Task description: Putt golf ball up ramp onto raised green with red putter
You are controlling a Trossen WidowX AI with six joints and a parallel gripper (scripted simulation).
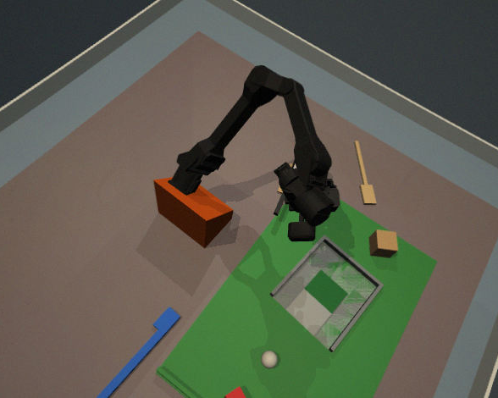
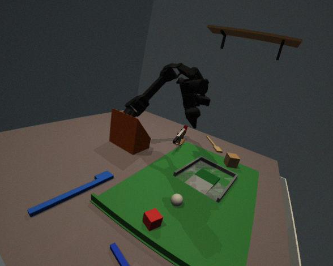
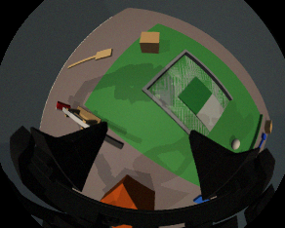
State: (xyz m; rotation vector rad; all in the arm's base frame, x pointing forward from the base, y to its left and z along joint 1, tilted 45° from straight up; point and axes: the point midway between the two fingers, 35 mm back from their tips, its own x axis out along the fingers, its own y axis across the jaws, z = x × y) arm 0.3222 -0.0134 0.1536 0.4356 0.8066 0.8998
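Observation:
The putter [image 1: 279, 205] [image 2: 180, 133] [image 3: 77, 118], with red head, white shaft and black grip, rests on a small wooden stand [image 3: 90, 115] beside the mat's far corner. The arm hides most of it in the top view. My gripper [image 2: 193, 122] [image 3: 149, 131] is open and empty, above the table near the putter. In the wrist view the putter lies by the left finger. The white golf ball [image 1: 268, 358] [image 2: 176, 199] [image 3: 235, 144] sits on the green mat, in front of the pale ramp [image 1: 309, 312] [image 2: 199, 183]. The dark green square [image 1: 326, 291] [image 2: 207, 176] [image 3: 195, 95] lies behind the ramp.
Grey walls [image 1: 353, 261] [image 3: 168, 112] stand around three sides of the ramp area. A wooden block [image 1: 386, 241] [image 2: 231, 160] and wooden paddle [image 1: 367, 195] are nearby. A red cube [image 2: 152, 219] is near the ball. A blue stick [image 1: 133, 359] [image 2: 69, 193] lies beside the mat.

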